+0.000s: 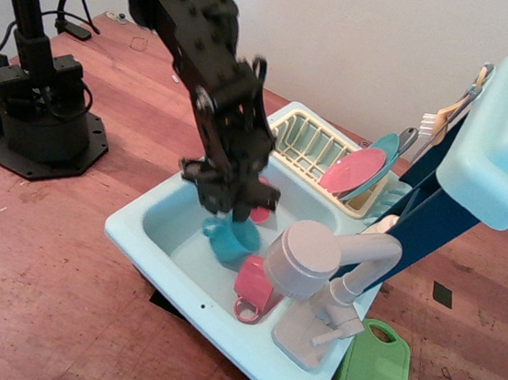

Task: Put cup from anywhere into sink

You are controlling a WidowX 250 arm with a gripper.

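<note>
Your gripper hangs inside the sink, with the teal cup right below it, near the basin floor. Motion blur hides the fingers, so you cannot tell whether they are clamped on the cup or apart. One pink cup lies just beside the teal one toward the near tabletop edge; another pink cup peeks out behind the arm. The faucet crowds the right side. The dish rack borders the far rim. Open basin room lies to the left.
</note>
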